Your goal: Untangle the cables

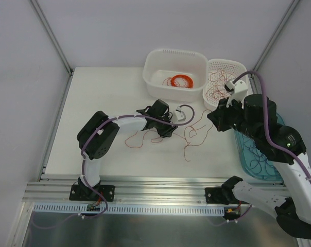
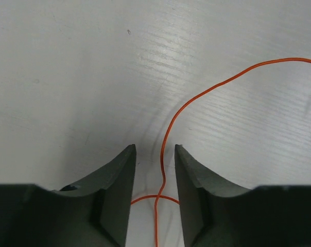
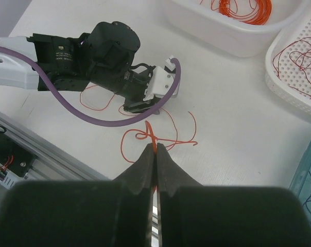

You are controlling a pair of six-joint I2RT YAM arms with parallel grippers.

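Left of centre, left gripper [image 2: 155, 154]: jaws apart — orange cable [image 2: 171, 126] runs between them.
Right gripper [image 3: 155, 149]: jaws pressed together, pinching a red cable [image 3: 153, 140] at their tips.

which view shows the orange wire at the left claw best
Left wrist: the orange wire runs sharp and close through the open left claw. The top view shows only faint strands beside that claw; the right wrist view shows them small and far.
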